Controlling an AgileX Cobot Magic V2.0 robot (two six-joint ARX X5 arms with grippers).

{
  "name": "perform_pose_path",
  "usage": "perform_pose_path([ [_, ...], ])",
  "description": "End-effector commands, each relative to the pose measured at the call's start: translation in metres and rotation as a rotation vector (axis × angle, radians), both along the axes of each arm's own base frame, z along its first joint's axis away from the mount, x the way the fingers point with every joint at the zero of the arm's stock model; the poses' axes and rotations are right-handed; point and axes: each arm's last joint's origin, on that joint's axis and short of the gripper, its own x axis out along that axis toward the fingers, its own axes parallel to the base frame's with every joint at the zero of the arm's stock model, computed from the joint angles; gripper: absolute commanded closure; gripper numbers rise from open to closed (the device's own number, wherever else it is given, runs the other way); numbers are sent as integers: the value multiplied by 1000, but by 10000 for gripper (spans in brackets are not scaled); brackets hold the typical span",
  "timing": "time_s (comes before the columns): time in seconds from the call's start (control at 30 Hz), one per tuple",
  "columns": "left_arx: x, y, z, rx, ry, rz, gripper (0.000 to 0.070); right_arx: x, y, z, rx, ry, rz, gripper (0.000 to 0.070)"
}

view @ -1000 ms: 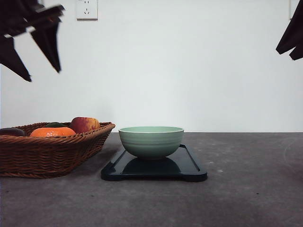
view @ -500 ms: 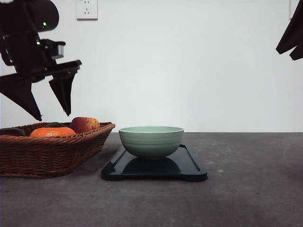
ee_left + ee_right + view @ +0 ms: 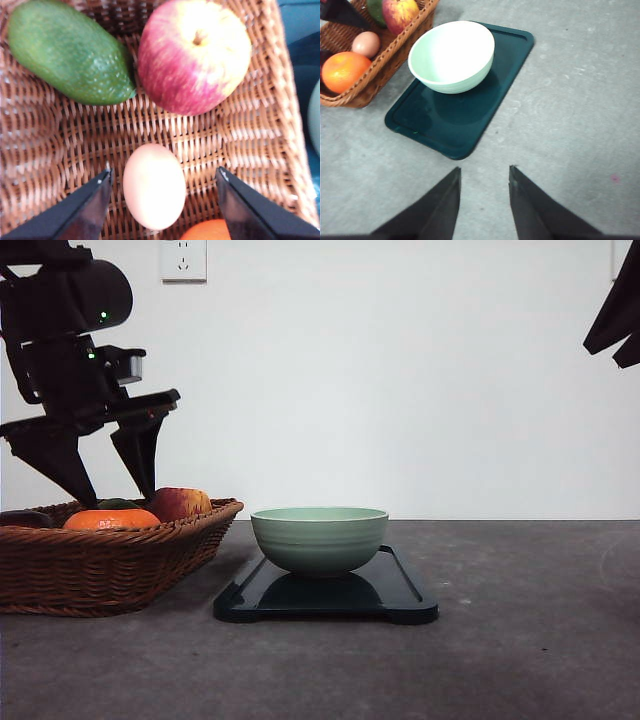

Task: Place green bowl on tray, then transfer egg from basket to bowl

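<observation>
Front view, left to right. Left gripper [image 3: 113,490] hangs over the basket [image 3: 110,560], jaws apart, tips just above the fruit. Left wrist view: the egg [image 3: 153,186] lies on the wicker between the spread fingers [image 3: 85,207], touching neither. A green avocado [image 3: 67,52] sits at 11 o'clock from the egg, a red-yellow apple [image 3: 195,55] at 1 o'clock, an orange [image 3: 207,231] at 5 o'clock.

The green bowl [image 3: 319,538] stands upright on the tray [image 3: 400,592], about midway between the tray's left and right edges. The tray rests on the grey tabletop [image 3: 530,640] just beside the basket.

Right gripper [image 3: 485,192] is above bare tabletop, well apart from the tray, jaws slightly apart, holding nothing.
</observation>
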Motion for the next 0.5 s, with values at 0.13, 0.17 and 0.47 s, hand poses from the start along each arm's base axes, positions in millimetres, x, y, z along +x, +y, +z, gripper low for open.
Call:
perform_pose_path([
  [0.13,9,-3,-12,12,23,-10,305,1,1,2,9,-4,-4,513],
  [0.17,10,-3,-14,13,28,-10,305,1,1,2,10,-4,-4,513],
  [0.47,15,-4,-35,28,97,-10,305,1,1,2,10,-3,-4,513],
])
